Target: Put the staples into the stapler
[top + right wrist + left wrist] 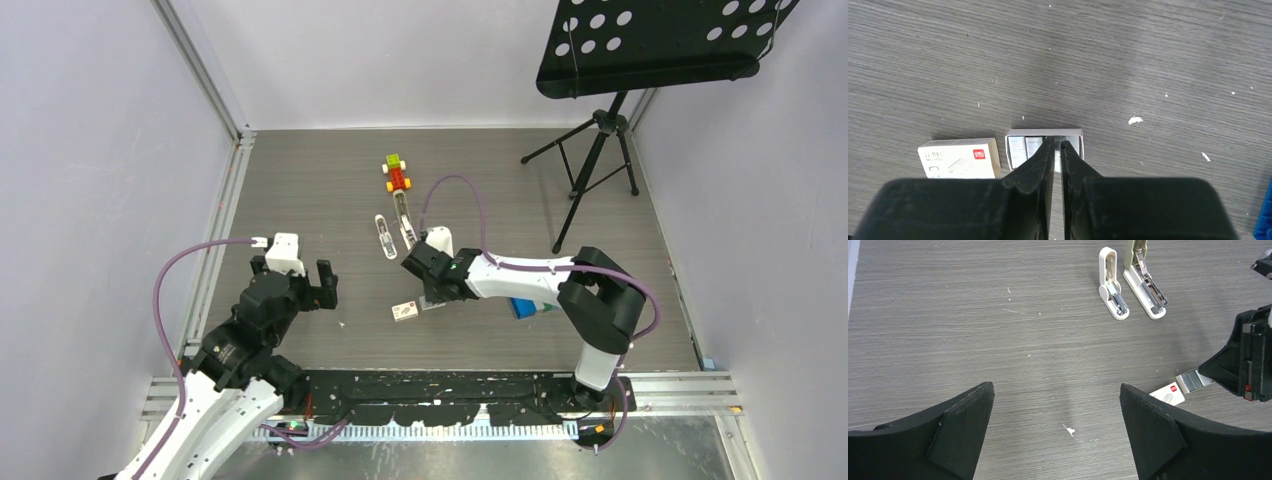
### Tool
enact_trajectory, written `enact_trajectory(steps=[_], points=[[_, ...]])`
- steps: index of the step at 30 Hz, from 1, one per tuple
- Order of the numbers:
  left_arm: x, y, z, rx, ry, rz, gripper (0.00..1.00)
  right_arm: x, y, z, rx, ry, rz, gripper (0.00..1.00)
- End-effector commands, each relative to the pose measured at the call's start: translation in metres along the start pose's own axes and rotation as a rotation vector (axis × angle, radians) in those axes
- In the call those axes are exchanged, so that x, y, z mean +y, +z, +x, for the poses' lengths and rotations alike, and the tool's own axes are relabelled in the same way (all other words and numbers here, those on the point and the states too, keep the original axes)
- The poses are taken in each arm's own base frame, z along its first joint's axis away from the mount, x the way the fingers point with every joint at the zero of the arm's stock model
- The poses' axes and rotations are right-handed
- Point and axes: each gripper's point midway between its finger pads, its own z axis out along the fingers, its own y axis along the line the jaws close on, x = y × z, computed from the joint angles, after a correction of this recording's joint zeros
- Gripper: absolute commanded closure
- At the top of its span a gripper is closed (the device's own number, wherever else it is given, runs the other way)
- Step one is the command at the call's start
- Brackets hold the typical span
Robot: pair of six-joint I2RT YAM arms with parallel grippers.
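The staples (1025, 146) are silvery strips in a small open white tray. Its white carton sleeve (959, 157), with a red mark, lies just left of it. My right gripper (1058, 142) reaches down into the tray, its jaws nearly together on a thin silvery strip of staples. From above, this gripper (428, 292) stands beside the carton (405, 312). The stapler (1143, 282), grey-beige top and white base, lies hinged open on the floor, farther back (404, 220). My left gripper (1056, 387) hangs open over bare floor, well left of everything.
A short white stapler-like piece (1111, 285) lies next to the stapler. A toy of coloured blocks (397, 173) sits behind them. A blue box (525, 307) lies under my right arm. A black music stand (600, 150) fills the back right.
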Motion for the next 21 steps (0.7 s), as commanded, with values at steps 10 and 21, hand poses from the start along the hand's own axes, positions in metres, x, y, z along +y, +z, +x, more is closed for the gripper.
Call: enact_trajectory(steps=[10, 21], points=[[-0.003, 0.001, -0.011, -0.043, -0.009, 0.012, 0.00, -0.003, -0.031, -0.028, -0.081, -0.027, -0.023, 0.89], [-0.004, 0.001, -0.011, -0.040, -0.007, 0.016, 0.00, 0.009, -0.015, -0.009, -0.003, -0.023, -0.063, 0.78]])
